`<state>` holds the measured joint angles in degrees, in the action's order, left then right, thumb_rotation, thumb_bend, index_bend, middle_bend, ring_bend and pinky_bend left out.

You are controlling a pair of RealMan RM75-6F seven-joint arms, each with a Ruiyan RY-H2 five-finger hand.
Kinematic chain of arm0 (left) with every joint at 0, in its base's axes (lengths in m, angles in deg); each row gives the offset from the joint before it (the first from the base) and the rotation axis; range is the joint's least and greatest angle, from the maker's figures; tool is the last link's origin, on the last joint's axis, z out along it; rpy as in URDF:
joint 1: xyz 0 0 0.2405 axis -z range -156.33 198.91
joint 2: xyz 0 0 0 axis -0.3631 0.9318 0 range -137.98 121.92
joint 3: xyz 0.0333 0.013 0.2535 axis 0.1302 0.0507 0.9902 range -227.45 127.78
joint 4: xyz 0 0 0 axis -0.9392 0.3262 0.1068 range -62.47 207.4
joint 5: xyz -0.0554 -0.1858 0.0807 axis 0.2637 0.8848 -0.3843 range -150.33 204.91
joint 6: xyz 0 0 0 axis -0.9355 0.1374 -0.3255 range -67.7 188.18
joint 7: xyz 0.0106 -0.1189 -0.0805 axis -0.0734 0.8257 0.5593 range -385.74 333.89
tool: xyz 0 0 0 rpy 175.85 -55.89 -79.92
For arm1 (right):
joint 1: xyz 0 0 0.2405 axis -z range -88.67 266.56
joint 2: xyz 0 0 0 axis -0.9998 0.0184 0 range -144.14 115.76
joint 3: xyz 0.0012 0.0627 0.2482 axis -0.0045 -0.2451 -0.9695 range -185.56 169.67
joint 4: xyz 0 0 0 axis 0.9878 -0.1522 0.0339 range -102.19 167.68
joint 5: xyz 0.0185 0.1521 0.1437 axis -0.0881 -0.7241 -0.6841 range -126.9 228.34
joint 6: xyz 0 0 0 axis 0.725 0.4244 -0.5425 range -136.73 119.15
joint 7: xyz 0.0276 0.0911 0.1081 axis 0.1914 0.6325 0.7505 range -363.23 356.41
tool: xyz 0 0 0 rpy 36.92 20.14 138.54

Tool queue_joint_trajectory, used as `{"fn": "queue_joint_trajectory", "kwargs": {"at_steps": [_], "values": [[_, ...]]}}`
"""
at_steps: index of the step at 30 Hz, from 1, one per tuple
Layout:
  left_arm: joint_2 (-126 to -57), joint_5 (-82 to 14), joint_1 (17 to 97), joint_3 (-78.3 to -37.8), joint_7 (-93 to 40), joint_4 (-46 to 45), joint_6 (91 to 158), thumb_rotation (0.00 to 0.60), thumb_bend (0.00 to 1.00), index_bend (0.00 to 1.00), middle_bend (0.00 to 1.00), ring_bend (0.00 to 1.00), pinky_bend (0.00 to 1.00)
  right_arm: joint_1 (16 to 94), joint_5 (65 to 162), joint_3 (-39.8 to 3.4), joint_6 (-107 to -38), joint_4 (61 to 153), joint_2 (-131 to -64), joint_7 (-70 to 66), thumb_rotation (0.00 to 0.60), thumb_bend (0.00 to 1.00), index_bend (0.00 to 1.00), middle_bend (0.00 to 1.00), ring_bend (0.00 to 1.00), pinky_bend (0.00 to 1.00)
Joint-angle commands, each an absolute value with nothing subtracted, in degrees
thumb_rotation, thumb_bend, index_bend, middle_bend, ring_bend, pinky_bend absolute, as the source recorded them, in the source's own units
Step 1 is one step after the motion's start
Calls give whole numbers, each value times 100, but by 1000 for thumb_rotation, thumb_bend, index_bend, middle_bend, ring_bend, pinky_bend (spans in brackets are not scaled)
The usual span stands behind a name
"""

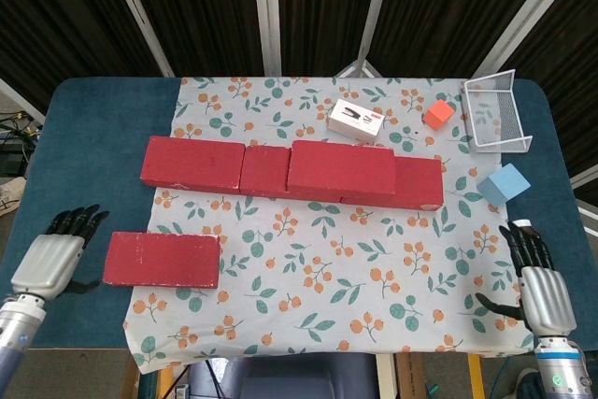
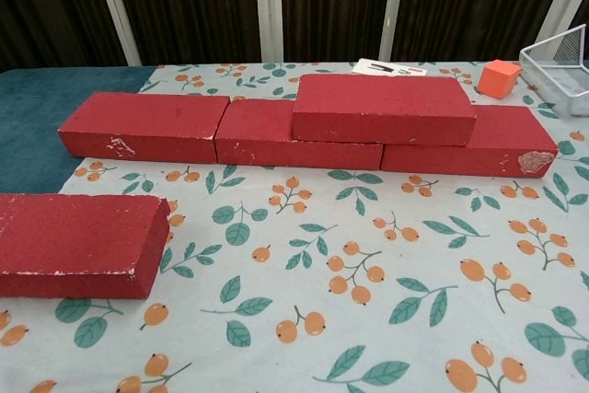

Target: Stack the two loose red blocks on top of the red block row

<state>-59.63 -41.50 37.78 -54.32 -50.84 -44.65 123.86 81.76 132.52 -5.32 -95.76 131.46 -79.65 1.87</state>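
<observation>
While the chest view shows neither hand, the head view shows the left hand empty, fingers apart, just left of the loose red block. One block lies on the row. Box print unreadable. Right hand empty, spread.

No print on the white box can be read.
</observation>
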Motion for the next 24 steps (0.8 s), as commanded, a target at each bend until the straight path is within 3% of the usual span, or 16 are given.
{"fn": "queue_joint_trajectory", "kwargs": {"at_steps": [1,13,24], "values": [[-5862,-3659,4199,-5600,-5504,-4724,12060,600,0,0,0,0,0,8199,13255,-564,-9511,13202,-7924,230,600,52,19,24,0,0],[-6251,-2102,5346,-5469,-6465,-4649,11313,600,0,0,0,0,0,8284,13196,-709,-9341,13256,-7867,202,600,52,19,24,0,0],[-6737,-1724,5724,-5166,-6585,-4445,11235,600,0,0,0,0,0,8288,13114,-832,-9174,13232,-7910,122,600,52,19,24,0,0]]}}
